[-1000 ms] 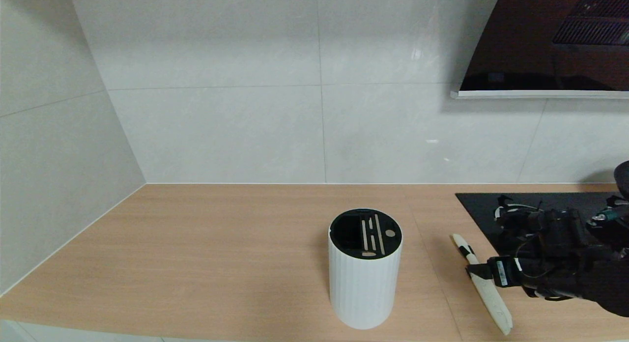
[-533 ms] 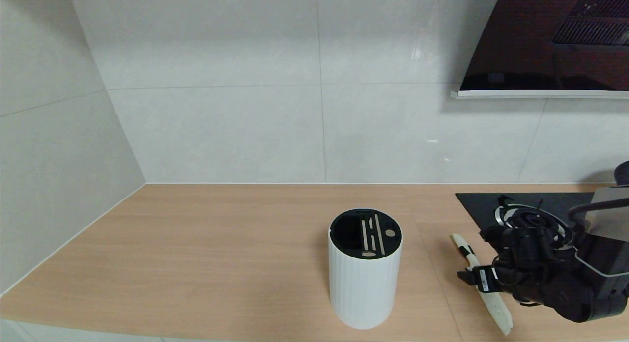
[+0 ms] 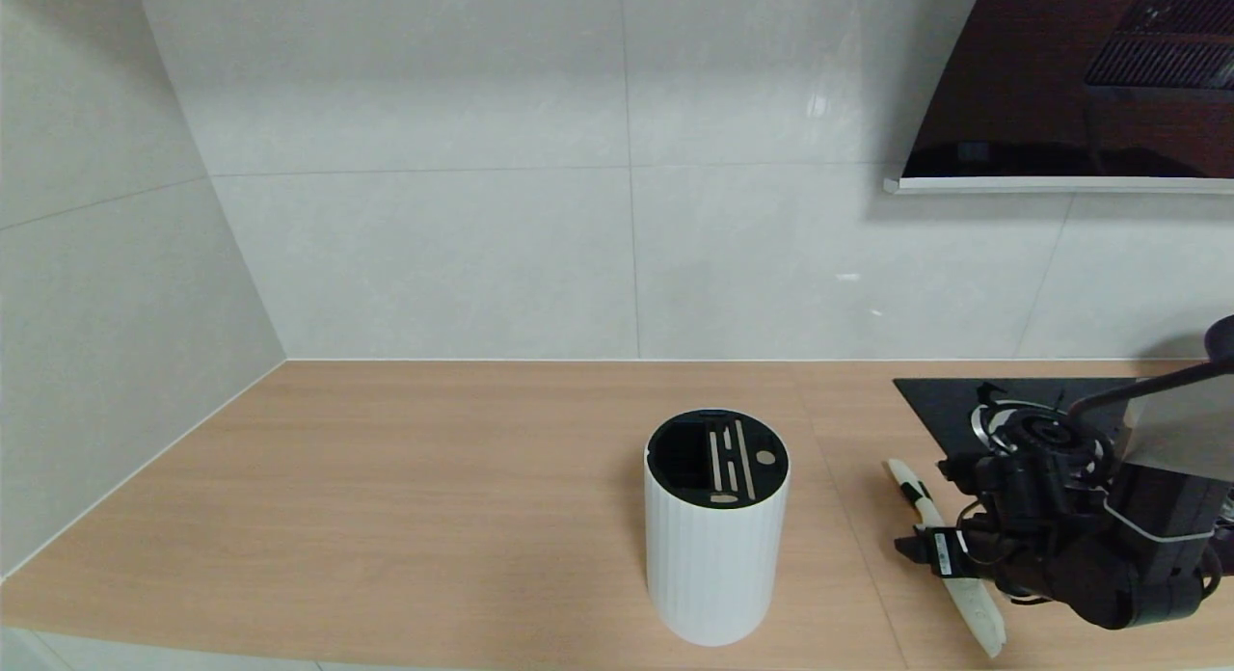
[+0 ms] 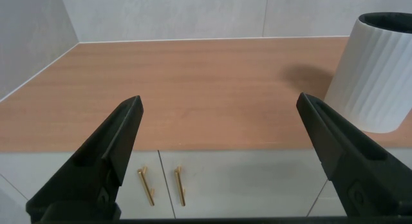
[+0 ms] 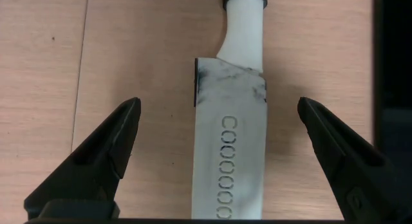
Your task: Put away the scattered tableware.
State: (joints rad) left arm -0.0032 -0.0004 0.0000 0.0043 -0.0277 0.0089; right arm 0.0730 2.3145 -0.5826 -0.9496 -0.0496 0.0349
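Observation:
A white knife [image 3: 976, 608] with a black-banded handle lies flat on the wooden counter, right of a white ribbed cylindrical holder [image 3: 715, 546] whose black top has slots. My right gripper [image 3: 923, 548] hangs just above the knife's middle. In the right wrist view the right gripper [image 5: 219, 105] is open, its fingers on either side of the knife blade [image 5: 232, 159] and clear of it. My left gripper [image 4: 219, 98] is open with nothing in it, in front of the counter's front edge, with the holder [image 4: 380, 76] off to one side.
A black cooktop [image 3: 950, 406] with a burner lies at the back right, under a dark range hood [image 3: 1080, 83]. Tiled walls close the counter at the back and left. Cabinet doors with gold handles [image 4: 147, 185] sit below the counter edge.
My right arm has turned at the wrist and shifted slightly left, lower over the knife. The knife and holder have not moved.

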